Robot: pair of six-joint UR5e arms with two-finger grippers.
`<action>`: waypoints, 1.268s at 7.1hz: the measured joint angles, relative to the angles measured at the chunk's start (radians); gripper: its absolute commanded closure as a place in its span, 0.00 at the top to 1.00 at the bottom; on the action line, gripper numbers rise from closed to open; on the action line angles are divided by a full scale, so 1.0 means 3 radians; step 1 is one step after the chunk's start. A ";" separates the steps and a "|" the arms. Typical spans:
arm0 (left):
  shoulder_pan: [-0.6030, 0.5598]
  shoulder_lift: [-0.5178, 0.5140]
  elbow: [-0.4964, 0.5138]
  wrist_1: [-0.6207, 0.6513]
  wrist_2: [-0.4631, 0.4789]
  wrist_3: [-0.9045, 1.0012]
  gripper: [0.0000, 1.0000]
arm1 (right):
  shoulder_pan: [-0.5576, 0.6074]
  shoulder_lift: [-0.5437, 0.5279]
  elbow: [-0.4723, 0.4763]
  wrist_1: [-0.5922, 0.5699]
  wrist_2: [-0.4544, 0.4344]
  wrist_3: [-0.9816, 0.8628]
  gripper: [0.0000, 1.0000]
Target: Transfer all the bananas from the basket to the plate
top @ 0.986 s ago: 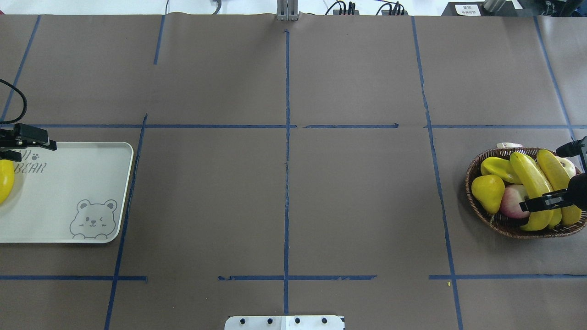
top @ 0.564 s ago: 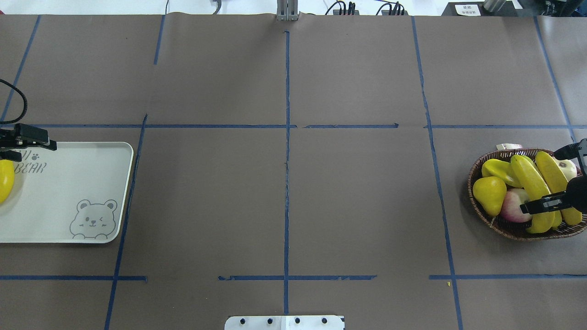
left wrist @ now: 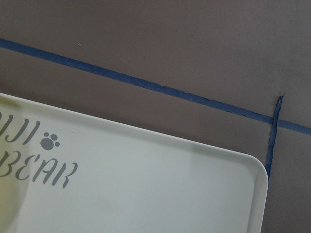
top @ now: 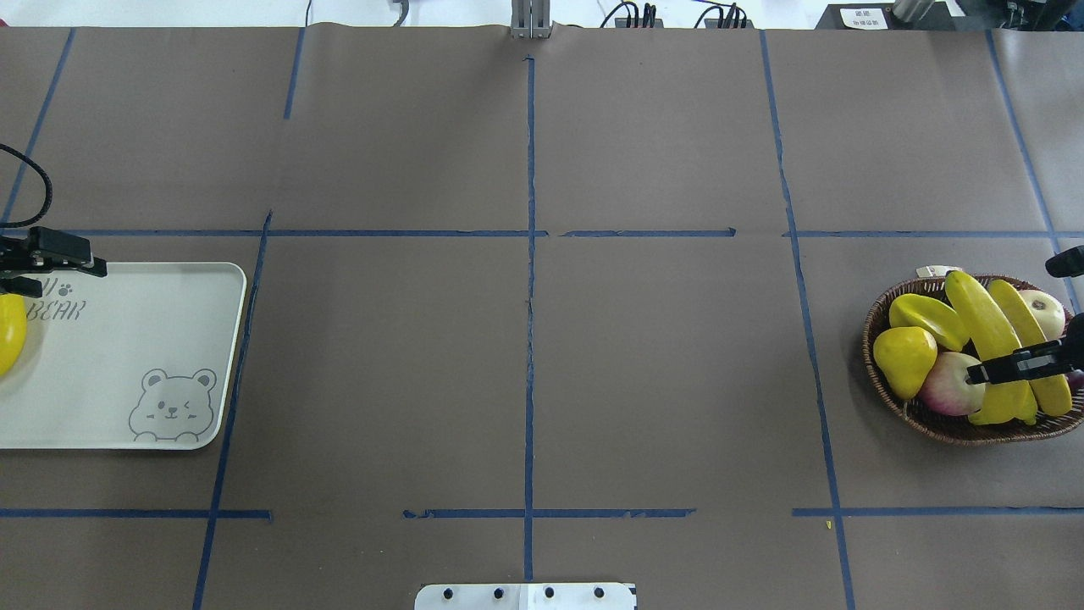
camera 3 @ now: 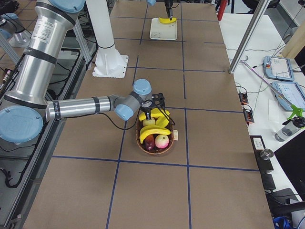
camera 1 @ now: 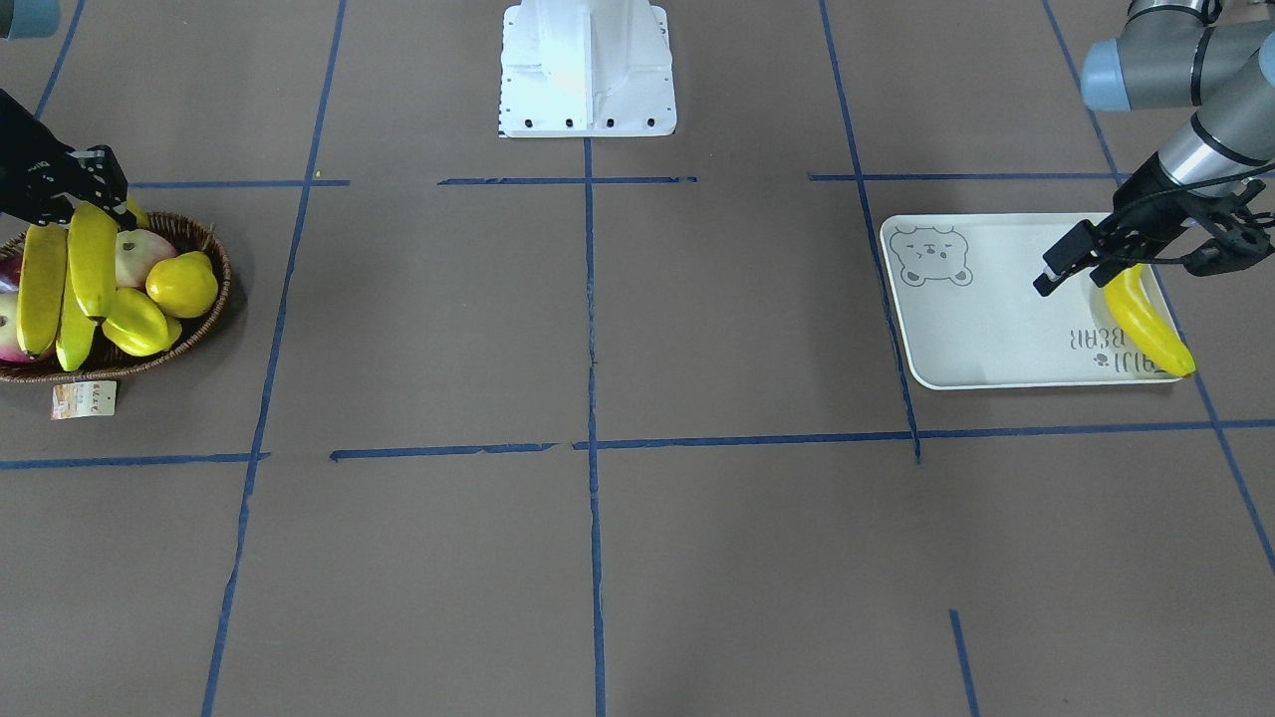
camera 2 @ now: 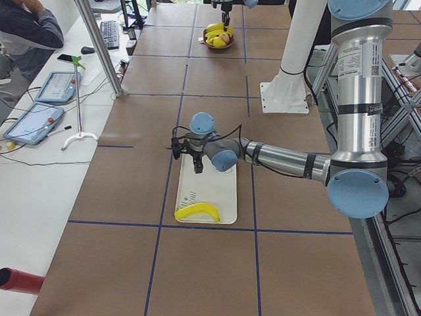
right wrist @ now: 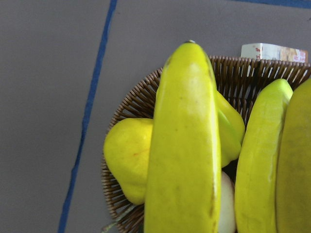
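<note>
Status check for you: abt a quarter done imo. Banana 1 [camera 1: 1146, 321] is already on the plate [camera 1: 976, 329], lying along the short end by the lettering, opposite end from the bear face. Your left gripper [camera 1: 1076, 271] hangs just above that spot, jaws apart w/ nothing between them, so that arm has no load atm.

Everything else is at the other end of the surface [top: 525, 356]. The basket [top: 881, 398] holds what looks like three more. Banana 2 [top: 981, 326] and banana 3 [top: 1031, 339] sit side by side on top of the pile, and banana 4 [camera 1: 70, 344] is partly hidden between them w/ much of its length showing. So 3 to go, prob one trip each.

Your right gripper [top: 999, 373] is down toward the robot-side ends of 2 and 3, one black jaw lying across both in the overhead view. The right wrist cam is filled w/ banana 2 up close. Tbh I can't tell if the jaws are clamped on it or just around it, or if it's off the pile yet.

Starfruit [top: 927, 312], pear-ish fruit [top: 904, 360] and apple [top: 948, 383] aren't part of the job, so leave them in.
</note>
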 measured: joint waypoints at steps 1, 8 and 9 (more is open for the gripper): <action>0.0007 -0.0007 -0.0018 -0.0033 -0.0002 -0.0007 1.00 | 0.0195 0.0017 0.0050 0.0008 0.0243 0.0005 0.05; 0.0477 -0.1097 0.0005 -0.0615 -0.0040 -0.0907 1.00 | -0.0244 0.1253 0.0061 0.0071 0.0059 0.1684 0.08; 0.0512 -0.1229 -0.0006 -0.0615 -0.0035 -0.1114 1.00 | -0.0427 0.1404 0.0065 0.0092 -0.0158 0.1929 0.08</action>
